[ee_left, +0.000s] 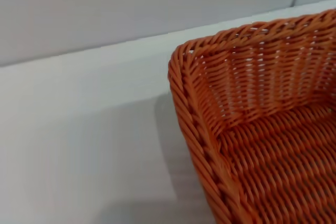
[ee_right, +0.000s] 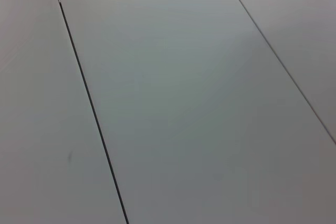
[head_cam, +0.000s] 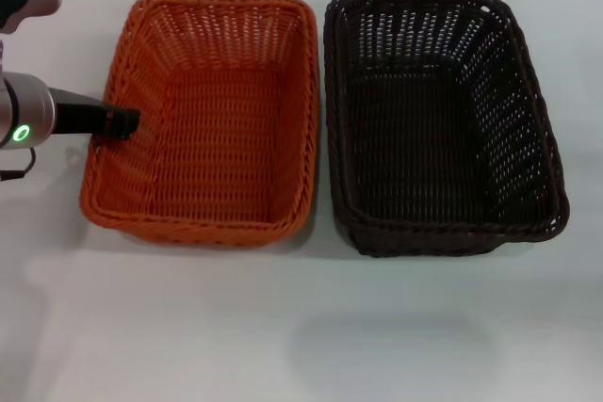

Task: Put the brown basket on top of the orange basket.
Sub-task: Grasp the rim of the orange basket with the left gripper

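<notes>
Two woven baskets sit side by side on the white counter (head_cam: 301, 327), long sides nearly touching. The orange basket (head_cam: 207, 115) is on the robot's left, the brown basket (head_cam: 438, 120) on its right. Both upright, both empty.

Left end effector (head_cam: 121, 123) is at the outer rim of the orange basket, dark tip over the braided edge; cannot tell whether its fingers are parted or closed. Right end effector not in view; its wrist camera shows only plain grey panels.

Brown basket judged light, fairly stiff, with open weave and slight give in the walls. Braided rim looks like the best hold: pinch a side wall just under it. Nothing stacked yet.
</notes>
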